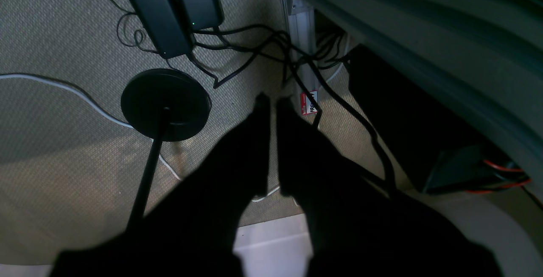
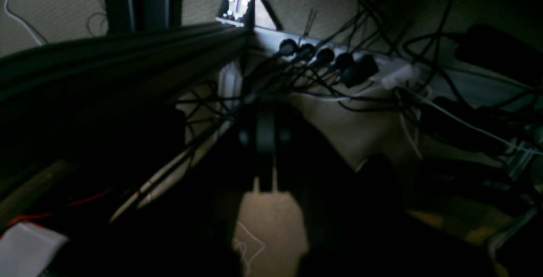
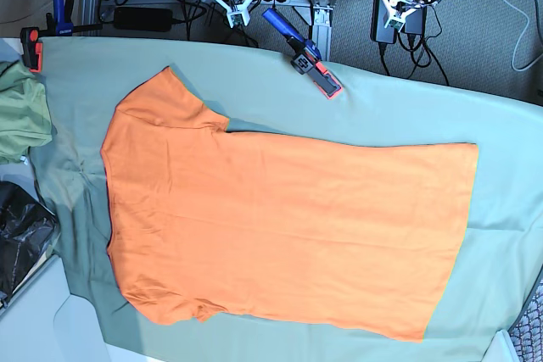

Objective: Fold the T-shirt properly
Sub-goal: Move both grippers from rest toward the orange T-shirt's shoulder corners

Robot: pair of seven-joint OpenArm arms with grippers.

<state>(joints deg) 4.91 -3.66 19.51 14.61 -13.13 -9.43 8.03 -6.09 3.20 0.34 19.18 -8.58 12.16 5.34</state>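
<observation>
The T-shirt is bright orange and lies spread flat on the sage green cloth, neck end to the left and hem to the right. It does not appear in either wrist view. Both arms hang beyond the table's far edge, away from the shirt. My left gripper points at the carpeted floor, its dark fingers nearly together with nothing between them; in the base view my left gripper is at the top right. My right gripper is shut and empty over cables, and my right gripper shows at the top left of centre.
A blue clamp grips the far table edge and another clamp the left corner. An olive-green bunched garment and a black bag lie at the left. On the floor are a round stand base and a power strip.
</observation>
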